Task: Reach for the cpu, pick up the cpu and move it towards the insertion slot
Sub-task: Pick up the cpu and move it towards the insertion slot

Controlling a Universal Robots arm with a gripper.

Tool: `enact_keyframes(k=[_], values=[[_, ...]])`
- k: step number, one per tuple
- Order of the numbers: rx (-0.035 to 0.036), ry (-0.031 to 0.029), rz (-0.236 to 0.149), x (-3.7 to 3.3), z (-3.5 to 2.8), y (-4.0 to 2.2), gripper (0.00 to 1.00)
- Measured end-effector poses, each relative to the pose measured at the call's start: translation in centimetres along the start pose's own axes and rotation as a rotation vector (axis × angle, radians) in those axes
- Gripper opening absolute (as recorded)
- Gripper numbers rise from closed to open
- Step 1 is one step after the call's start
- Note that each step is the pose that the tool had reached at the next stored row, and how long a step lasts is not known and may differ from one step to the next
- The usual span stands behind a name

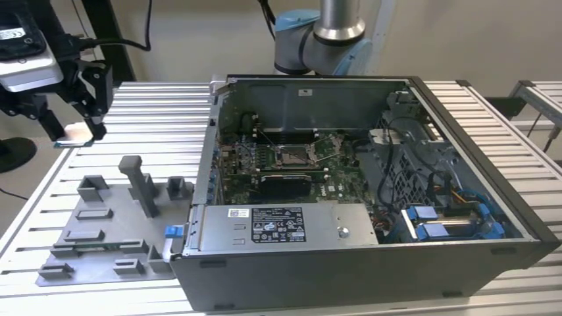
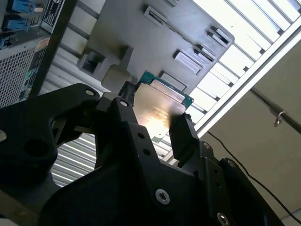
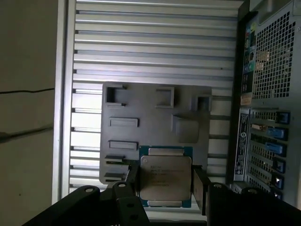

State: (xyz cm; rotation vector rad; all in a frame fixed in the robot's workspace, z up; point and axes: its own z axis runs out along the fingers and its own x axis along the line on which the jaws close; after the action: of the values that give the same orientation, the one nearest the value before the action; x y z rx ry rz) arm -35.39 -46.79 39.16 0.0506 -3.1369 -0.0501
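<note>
The cpu (image 1: pixel 75 135) is a small flat chip with a silvery top, held in the air above the slatted table at the exterior view's left. My gripper (image 1: pixel 77 130) is shut on it, one black finger on each side edge. In both wrist views the cpu (image 3: pixel 165 177) (image 2: pixel 158 107) sits between the black fingers (image 3: pixel 201 187) (image 2: pixel 184 133), its green rim showing. The insertion slot (image 1: pixel 291 155), a silver-framed socket with a dark centre, lies on the green board inside the open case, well toward the exterior view's right of the gripper.
A grey plastic tray (image 1: pixel 101 230) (image 3: pixel 155 117) with recesses and upright posts lies on the table below the gripper. The open computer case (image 1: pixel 369 263) has tall walls, cables and blue connectors at the exterior view's right. The arm's base (image 1: pixel 316 39) stands behind the case.
</note>
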Motion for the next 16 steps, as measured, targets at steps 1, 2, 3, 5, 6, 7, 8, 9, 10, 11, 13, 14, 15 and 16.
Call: enact_keyframes(k=[1, 2, 3, 5, 6, 7, 8, 9, 10, 11, 13, 14, 15, 16], values=[[0.0, 0.0002, 0.0, -0.13, 0.0, 0.0, 0.0], [-0.0001, 0.0003, 0.0, -0.27, 0.0, -0.01, 0.0], [-0.0001, 0.0005, 0.0, -0.38, 0.0, -0.01, 0.0], [-0.0001, 0.0007, 0.0, -0.57, 0.0, -0.02, 0.0], [-0.0001, 0.0013, 0.0, -0.7, -0.01, -0.02, 0.0], [-0.0001, 0.0022, 0.0, -0.86, 0.0, -0.03, 0.0], [-0.0001, 0.0035, 0.0, -1.04, -0.01, -0.03, 0.0], [-0.0002, 0.0047, 0.0, -1.23, -0.01, -0.04, 0.0], [-0.0002, 0.0056, 0.0, -1.39, -0.01, -0.04, 0.0], [-0.0002, 0.0064, 0.0, -1.54, -0.01, -0.05, 0.0], [-0.0002, 0.008, 0.0, -1.8, -0.01, -0.06, 0.0], [-0.0003, 0.0086, 0.0, -1.94, -0.01, -0.06, 0.0], [-0.0003, 0.0092, 0.0, -2.08, -0.01, -0.06, 0.0], [-0.0003, 0.0098, 0.0, -2.21, -0.01, -0.07, 0.0]])
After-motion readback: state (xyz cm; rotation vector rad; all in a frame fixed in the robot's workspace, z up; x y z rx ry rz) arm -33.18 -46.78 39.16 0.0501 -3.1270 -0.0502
